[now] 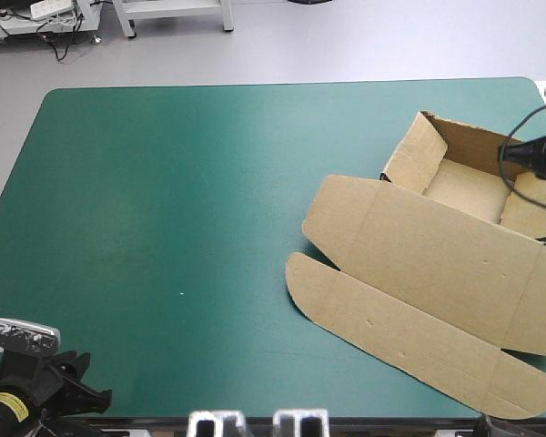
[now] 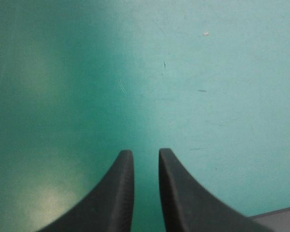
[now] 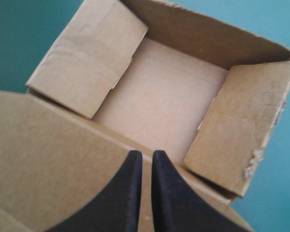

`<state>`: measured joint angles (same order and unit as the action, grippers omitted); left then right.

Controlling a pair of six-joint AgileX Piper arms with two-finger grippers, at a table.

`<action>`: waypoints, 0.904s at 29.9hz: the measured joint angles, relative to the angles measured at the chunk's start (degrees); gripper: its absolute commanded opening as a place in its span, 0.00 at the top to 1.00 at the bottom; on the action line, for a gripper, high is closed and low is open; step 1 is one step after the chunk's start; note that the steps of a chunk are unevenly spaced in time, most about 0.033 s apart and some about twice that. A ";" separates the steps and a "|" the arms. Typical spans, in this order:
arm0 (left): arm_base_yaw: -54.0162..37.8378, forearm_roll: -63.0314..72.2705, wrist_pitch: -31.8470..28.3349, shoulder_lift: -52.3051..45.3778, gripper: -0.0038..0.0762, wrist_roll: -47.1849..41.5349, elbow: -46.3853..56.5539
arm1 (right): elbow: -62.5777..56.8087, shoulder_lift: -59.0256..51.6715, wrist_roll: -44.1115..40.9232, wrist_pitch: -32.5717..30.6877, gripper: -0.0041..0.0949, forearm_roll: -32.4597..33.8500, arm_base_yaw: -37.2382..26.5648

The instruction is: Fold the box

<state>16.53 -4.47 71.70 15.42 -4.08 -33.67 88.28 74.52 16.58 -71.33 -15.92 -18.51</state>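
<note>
The box [image 1: 437, 246] lies by the table's [image 1: 182, 200] right edge: its tray [image 1: 464, 187] stands near the far right corner, walls up, and the lid [image 1: 428, 264] lies flat toward the near edge, with its long flap [image 1: 409, 332] nearest that edge. The right gripper [image 3: 146, 153] hangs over the tray's lid-side wall, its fingers all but together and, as far as shows, gripping nothing. The left gripper [image 2: 146, 153] hangs at the near left corner, well apart from the box, with a narrow slit between its fingers and only bare cover under it.

Risks, as I judge them: the two end walls [image 3: 87, 63] lean inward and look loose, so a nudge could spring them flat. The box sits close to the right edge, so a sideways push could slide it off. Narrow fingers may skid on the board
</note>
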 measured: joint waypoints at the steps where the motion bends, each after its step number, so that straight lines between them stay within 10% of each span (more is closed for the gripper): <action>1: 0.00 0.16 0.00 0.00 0.79 0.16 0.74 | -2.31 -2.12 0.93 0.00 0.95 -0.06 0.72; 27: 0.00 2.21 0.00 -8.69 0.79 3.10 1.77 | -61.62 -44.72 20.47 19.94 0.96 -14.77 6.12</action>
<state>16.53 -2.26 71.70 6.73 -0.98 -31.90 26.66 29.80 37.05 -51.39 -30.69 -12.39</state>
